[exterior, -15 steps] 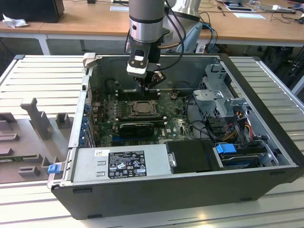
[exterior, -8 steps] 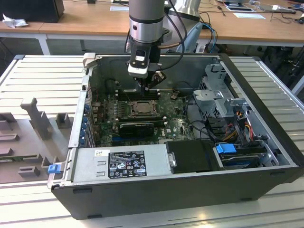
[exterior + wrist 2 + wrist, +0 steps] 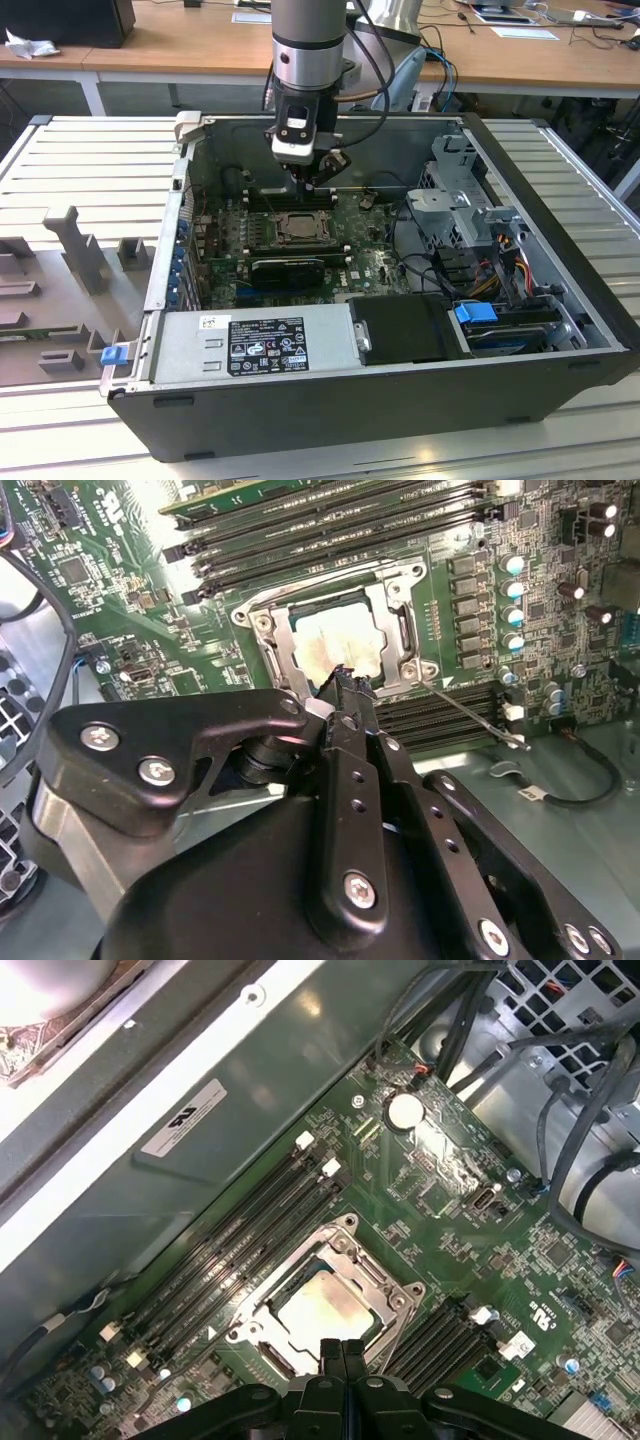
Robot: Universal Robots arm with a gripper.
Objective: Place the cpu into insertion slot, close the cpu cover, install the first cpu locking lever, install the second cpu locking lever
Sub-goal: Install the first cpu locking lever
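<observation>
The cpu (image 3: 340, 640) lies flat in the insertion slot (image 3: 297, 228), its pale metal top (image 3: 325, 1310) showing through the window of the cpu cover (image 3: 278, 645). The silver cover frame (image 3: 388, 1302) lies down around the chip. A thin metal lever rod (image 3: 470, 715) runs out from one socket corner across the nearby memory slots. My gripper (image 3: 312, 185) hangs just above the socket's edge, shut with nothing between its black fingers (image 3: 330, 1355). In the second wrist view the gripper (image 3: 345, 675) overlaps the edge of the cover.
The open computer case holds long black memory slots (image 3: 250, 1230) on both sides of the socket. It also holds a black graphics card (image 3: 290, 268), a power supply (image 3: 250, 345), a drive cage (image 3: 470, 215) and loose cables (image 3: 500, 260). The case's back wall (image 3: 200, 1160) stands close behind the socket.
</observation>
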